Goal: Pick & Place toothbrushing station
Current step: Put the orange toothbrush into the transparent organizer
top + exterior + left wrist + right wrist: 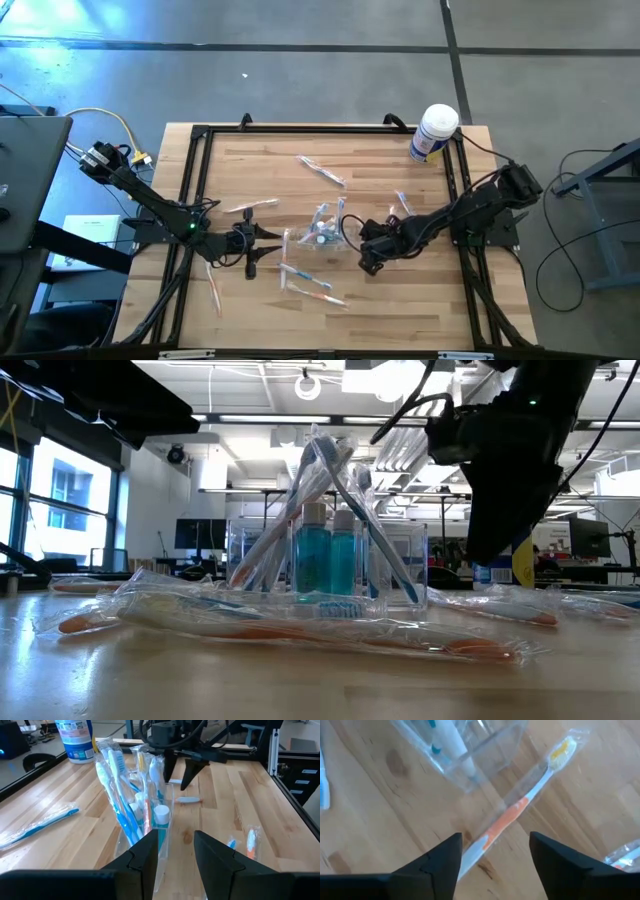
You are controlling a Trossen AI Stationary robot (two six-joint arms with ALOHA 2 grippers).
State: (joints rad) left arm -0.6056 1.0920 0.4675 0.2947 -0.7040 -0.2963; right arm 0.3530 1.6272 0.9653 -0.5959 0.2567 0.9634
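Toothbrushing station [320, 232] stands upright near table centre, a clear plastic holder packed with blue and white toothbrushes [116, 785] and two small blue-liquid bottles [326, 556]. In the low view its glassy walls [405, 565] are faint-edged, brushes leaning crosswise above the rim.

Left gripper [262, 243] sits just left of the station, well above the wooden table [400, 300]. In the left wrist view its fingers [147, 857] stand apart, nothing between them; the left-hand finger overlaps the holder's near wall, contact cannot be told.

Right gripper [372, 244] is just right of the station, arm reaching in from the right edge. In the right wrist view its fingers [437, 860] are spread, released, gripping nothing; a wrapped orange-handled toothbrush [512, 817] lies on the wood between them, beside the holder's corner [485, 750].

Loose wrapped toothbrushes are scattered around: one far of the station [322, 171], some near [310, 288], one near-left [213, 287]. White canister with blue label [434, 133] stands at the far right corner, well apart.

Room with ceiling lights shows beyond in the low view.
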